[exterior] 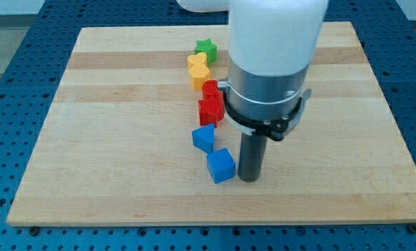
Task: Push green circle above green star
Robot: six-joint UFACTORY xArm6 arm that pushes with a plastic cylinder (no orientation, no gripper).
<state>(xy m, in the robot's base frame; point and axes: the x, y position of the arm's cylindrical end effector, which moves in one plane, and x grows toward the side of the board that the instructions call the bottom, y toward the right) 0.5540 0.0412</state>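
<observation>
The green star (206, 48) lies near the view's top centre of the wooden board (110, 139). No green circle shows; the arm's white body may hide it. My tip (249, 178) stands on the board at the view's lower centre, just right of a blue cube (221, 166) and far below the green star.
A column of blocks runs down from the green star: a yellow heart-like block (197, 64), a yellow block (200, 77), a red block (210, 89), a red star-like block (211, 110), a blue triangle, and a blue cube (204, 138). The arm (271, 63) covers the board's upper right centre.
</observation>
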